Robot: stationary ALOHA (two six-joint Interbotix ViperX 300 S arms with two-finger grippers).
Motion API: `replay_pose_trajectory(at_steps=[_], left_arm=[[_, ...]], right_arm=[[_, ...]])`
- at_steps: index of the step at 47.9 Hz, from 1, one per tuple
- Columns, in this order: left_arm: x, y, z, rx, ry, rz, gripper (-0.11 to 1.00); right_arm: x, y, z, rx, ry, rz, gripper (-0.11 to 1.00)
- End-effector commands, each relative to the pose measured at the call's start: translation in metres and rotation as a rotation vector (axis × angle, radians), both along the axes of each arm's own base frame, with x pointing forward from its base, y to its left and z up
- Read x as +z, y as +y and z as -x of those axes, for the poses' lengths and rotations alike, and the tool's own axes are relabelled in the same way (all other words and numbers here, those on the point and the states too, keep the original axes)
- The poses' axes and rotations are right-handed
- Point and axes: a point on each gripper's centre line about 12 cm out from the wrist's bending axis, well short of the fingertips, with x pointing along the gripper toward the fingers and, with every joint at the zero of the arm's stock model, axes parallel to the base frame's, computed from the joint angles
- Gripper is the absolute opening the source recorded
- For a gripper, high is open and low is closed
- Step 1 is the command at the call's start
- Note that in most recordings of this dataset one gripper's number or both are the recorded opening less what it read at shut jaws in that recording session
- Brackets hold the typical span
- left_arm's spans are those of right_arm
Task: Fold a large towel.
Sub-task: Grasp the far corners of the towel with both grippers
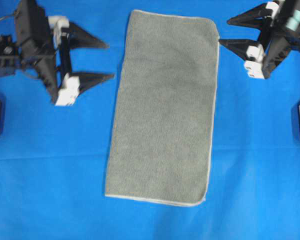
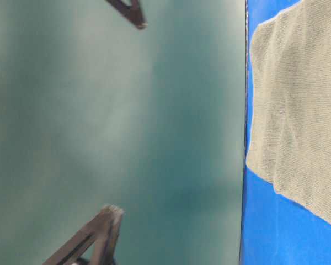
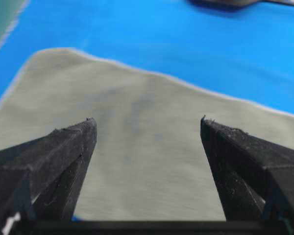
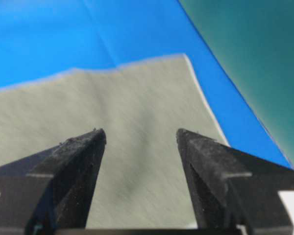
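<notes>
The towel [image 1: 162, 107] lies flat mid-frame on the blue sheet [image 1: 50, 190]. The left gripper [image 1: 109, 61], upper left, and right gripper [image 1: 223, 32], upper right, both gape wide, holding nothing.

Even, bright light; soft focus throughout.
Overhead view: flat light, no glare, slight blur on both arms at the upper corners. Both wrist views: towel [image 3: 147, 161] smeared and streaky, far edges soft, black fingertips [image 4: 88, 147] sharper. Table-level view: hazy green expanse at left, dim corners.
</notes>
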Motion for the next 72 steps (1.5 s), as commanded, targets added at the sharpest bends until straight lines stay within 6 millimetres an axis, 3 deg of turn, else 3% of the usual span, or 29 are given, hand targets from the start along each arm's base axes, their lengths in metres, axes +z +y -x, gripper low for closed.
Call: replay_pose_trajectory(at_steps=[1, 10, 16, 21, 30, 41, 46, 51, 57, 62, 72], left_arm=[[0.005, 0.024, -0.010, 0.059, -0.023, -0.034, 0.82], [-0.031, 0.080, -0.026, 0.186, 0.059, -0.046, 0.82], [-0.071, 0.121, -0.043, 0.261, 0.124, -0.020, 0.82], [-0.101, 0.144, -0.059, 0.289, 0.171, -0.001, 0.82], [-0.146, 0.177, -0.079, 0.326, 0.236, 0.030, 0.81], [-0.180, 0.186, -0.085, 0.332, 0.312, 0.064, 0.77], [-0.189, 0.189, -0.083, 0.335, 0.370, 0.090, 0.65], [-0.192, 0.189, -0.080, 0.337, 0.415, 0.115, 0.35], [-0.191, 0.190, -0.079, 0.339, 0.424, 0.121, 0.06], [-0.179, 0.195, -0.081, 0.346, 0.400, 0.111, 0.04], [-0.136, 0.216, -0.084, 0.380, 0.316, 0.073, 0.04]], right_arm=[[-0.002, -0.017, -0.006, -0.053, 0.035, -0.011, 0.63], [-0.038, -0.056, -0.017, -0.141, 0.188, -0.052, 0.63], [-0.066, -0.080, -0.024, -0.176, 0.259, -0.089, 0.63], [-0.091, -0.096, -0.032, -0.170, 0.285, -0.115, 0.63], [-0.129, -0.117, -0.042, -0.158, 0.298, -0.161, 0.63], [-0.162, -0.132, -0.045, -0.168, 0.336, -0.202, 0.63], [-0.161, -0.134, -0.047, -0.170, 0.333, -0.200, 0.62], [-0.161, -0.134, -0.045, -0.172, 0.338, -0.202, 0.58], [-0.162, -0.131, -0.043, -0.172, 0.344, -0.206, 0.28], [-0.155, -0.130, -0.042, -0.173, 0.333, -0.196, 0.06], [-0.121, -0.142, -0.033, -0.230, 0.314, -0.143, 0.07]])
